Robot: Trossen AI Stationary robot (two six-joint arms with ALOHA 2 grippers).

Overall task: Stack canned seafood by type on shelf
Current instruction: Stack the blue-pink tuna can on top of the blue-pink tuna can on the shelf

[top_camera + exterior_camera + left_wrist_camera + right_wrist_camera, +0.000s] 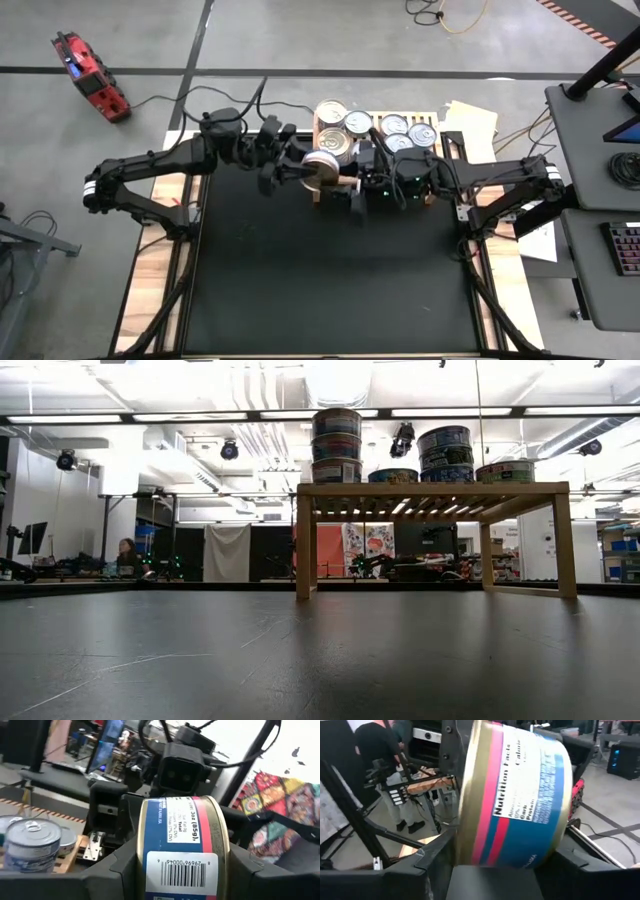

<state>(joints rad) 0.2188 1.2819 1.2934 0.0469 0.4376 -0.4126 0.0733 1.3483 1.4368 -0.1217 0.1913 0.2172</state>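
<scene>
Wooden shelf [430, 489] on black mat [330, 270]; cans [337, 445] atop

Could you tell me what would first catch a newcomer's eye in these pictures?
Probably the can held on edge in mid-air between the left gripper and the right gripper, just in front of the shelf; its blue, pink and gold label fills both wrist views. Next, the cans stacked on the shelf's top, the tallest stack at one end in the low view.

tin [182, 855]: blue, red stripe, gold rim | shelf [430, 490]: light wood | mat [330, 270]: black
</scene>
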